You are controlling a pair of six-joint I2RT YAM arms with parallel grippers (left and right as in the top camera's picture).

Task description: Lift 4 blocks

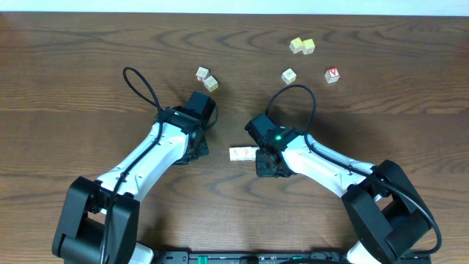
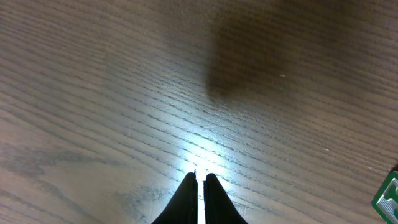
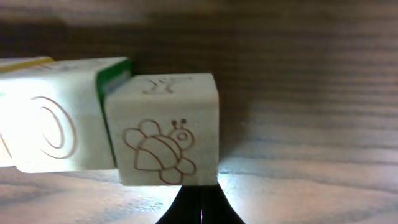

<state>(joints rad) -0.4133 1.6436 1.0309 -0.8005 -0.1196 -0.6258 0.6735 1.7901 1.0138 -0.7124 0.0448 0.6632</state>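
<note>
Blocks (image 1: 242,154): short pale row lying flat on the table (image 1: 88,44), a little below centre in the overhead view. Long axis 9 o'clock to 3 o'clock. Count not readable from above. In the right wrist view, end pieces only: bee block (image 3: 168,127) at the 3 o'clock end, green-edged block (image 3: 62,121) pressed against it, a sliver of another at the frame's left. All resting on the wood, none raised.

Right gripper (image 3: 200,208): shut, holding nothing, tips together as one blunt point. Set at the row's 3 o'clock end, directly below the bee block's face in its own camera. Touching or just short of it: cannot tell. Row at 9 o'clock from this tool.

Left gripper (image 2: 201,182): shut, nothing between the tips, bare wood grain ahead in its own camera. Hidden under its wrist from above, off the row's 9 o'clock end with bare table between. Row at 3 o'clock from this tool.

Governing relation: row lengthwise between the two closed tools, right arm nearer, left arm apart. Judged need: end-to-end squeeze along the axis before any lift. Judged risk: buckling at the joints under an off-axis push.

Also present: loose cubes (image 1: 203,74) at 11 o'clock of the row, others at 1 o'clock including a red-lettered cube (image 1: 333,75), all well apart.
</note>
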